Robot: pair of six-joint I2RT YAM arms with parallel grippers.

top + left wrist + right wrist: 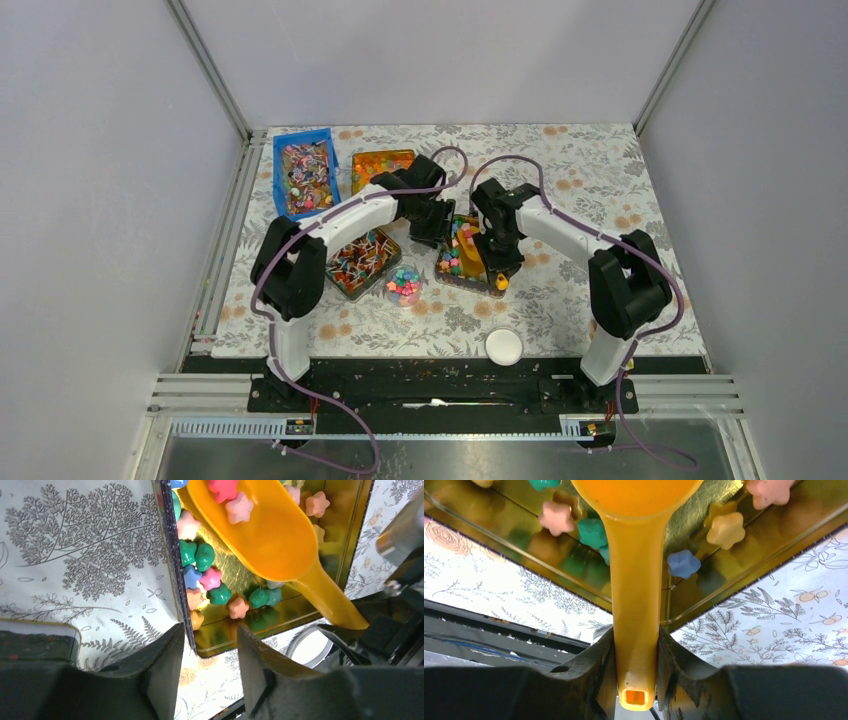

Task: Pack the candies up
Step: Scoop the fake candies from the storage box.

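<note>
Well, starting at the far left of the flowered worktop [600,170], a blue bin [305,176] holds a jumble of mixed sweets. Just in front of it, half under the left arm's forearm, is a dark tin of striped stick sweets [360,262]. Behind that tin sits another tin of glossy orange beads [383,163]. A small clear jar [404,286] stands just right of the stick tin, and pastel pieces show inside it.

The left gripper [209,645] reaches in toward the middle. Its jaws are spread above the left side of a gold tin [350,530]. The tin's dark side wall runs up close beside one finger, with a clear gap to the other.

The candies [210,577], little pink, green, blue and orange stars, lie scattered over the tin's shiny floor, most of them along its left wall. A yellow scoop [270,535] slants over them with a couple of pink stars lying in its bowl.

The right gripper [636,645] comes in from the right, and its jaws pinch the scoop's handle from both sides near its hollow end.

Nearer the arm bases, a white round lid [504,346] lies apart from everything else.
</note>
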